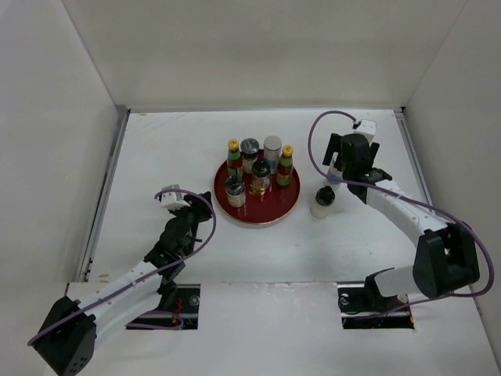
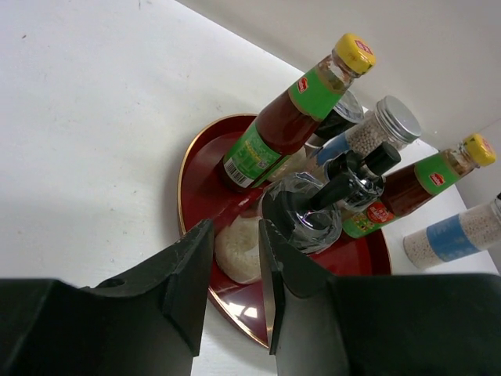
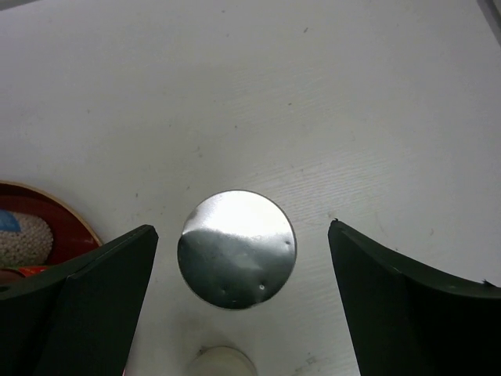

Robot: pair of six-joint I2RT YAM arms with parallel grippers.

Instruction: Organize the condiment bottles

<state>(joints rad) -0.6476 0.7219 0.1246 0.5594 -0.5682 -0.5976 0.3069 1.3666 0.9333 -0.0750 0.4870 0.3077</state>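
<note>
The right jaws point down at the counter [image 3: 352,117], spread wide and holding nothing. Straight below the gap between them a silver-lidded shaker [image 3: 237,249] stands upright, its round lid clear of both jaws. Just to the side of these jaws, close by that shaker, a squat pale jar [image 1: 322,202] with a dark cap stands on the counter; whether the two touch cannot be told. Beyond the jar lies the red round tray [image 1: 278,205].

The left jaws are drawn close, only a narrow gap between them, and nothing is held. They face the tray from its other side. Nearest ahead of them on the tray is a short jar [image 2: 239,251] with pale contents under a glossy dark lid, with a black-topped bottle [image 2: 368,168] just behind. Farther ahead stand two slim red-sauce bottles [image 2: 282,125] with yellow caps and green necks, and between those a second silver-lidded shaker [image 2: 383,129] and a dark-lidded jar [image 1: 250,153]. Six bottles in all stand on the tray.
</note>
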